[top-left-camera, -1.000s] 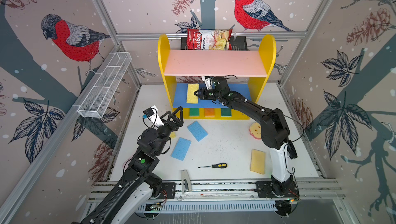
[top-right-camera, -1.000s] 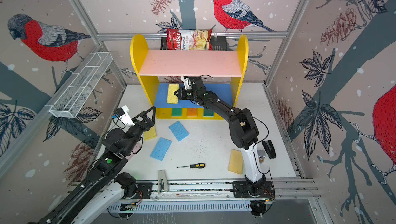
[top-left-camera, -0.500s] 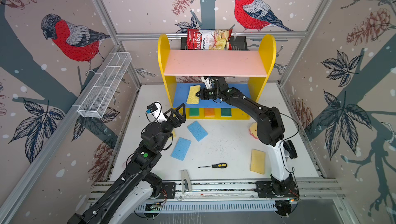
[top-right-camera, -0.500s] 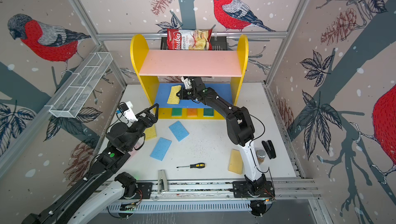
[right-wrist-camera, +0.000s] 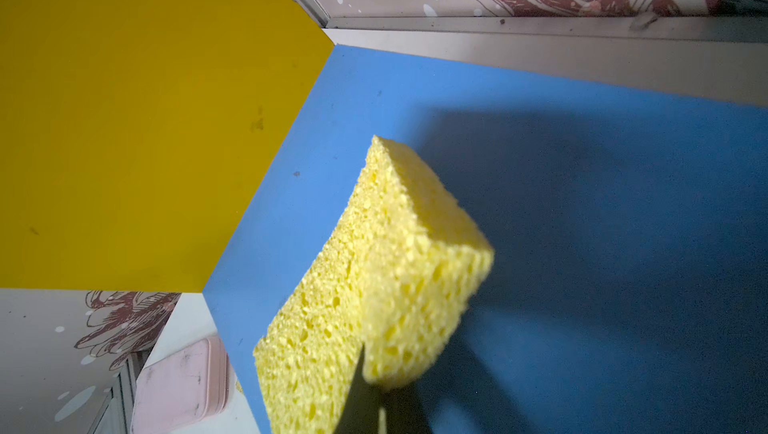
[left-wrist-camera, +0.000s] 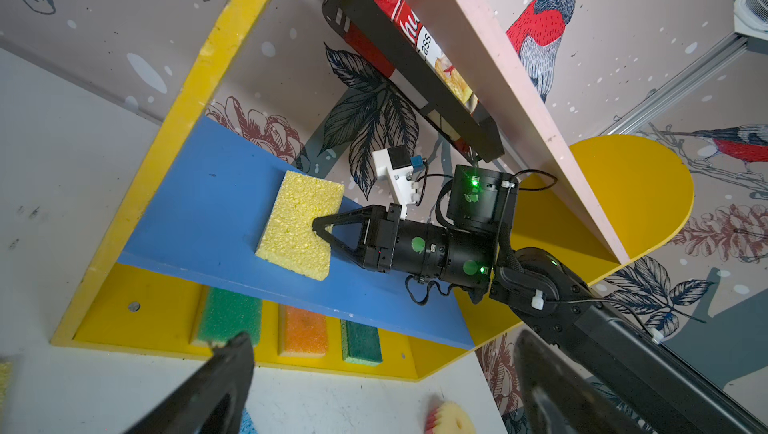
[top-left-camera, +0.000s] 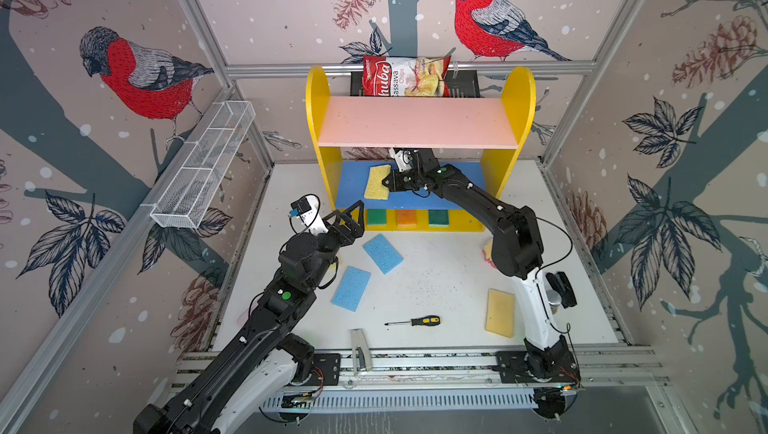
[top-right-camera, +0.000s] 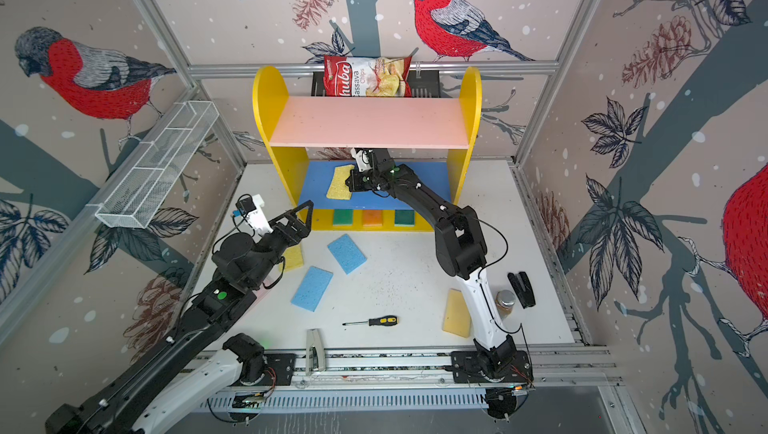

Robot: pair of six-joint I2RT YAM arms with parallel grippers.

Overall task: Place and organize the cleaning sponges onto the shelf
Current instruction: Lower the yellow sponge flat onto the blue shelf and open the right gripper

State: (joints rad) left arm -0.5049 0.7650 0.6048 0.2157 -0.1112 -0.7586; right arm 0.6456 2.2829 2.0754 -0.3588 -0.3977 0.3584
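The shelf stands at the back, with a pink upper board, a blue middle board and a yellow base. My right gripper reaches under the pink board and is shut on a yellow sponge that it holds at the blue board near its left end. Green, orange and green sponges sit on the base. My left gripper hangs open and empty before the shelf's left front. On the table lie two blue sponges, a yellow one and the round smiley sponge.
Another yellow sponge lies half under my left arm. A screwdriver and a metal stapler lie near the front edge. A chips bag sits behind the shelf top. A white wire tray hangs on the left wall. A jar stands beside the right arm.
My left gripper has moved slightly toward the shelf's left front, still open. The right gripper has lowered and turned the yellow sponge toward the blue board.
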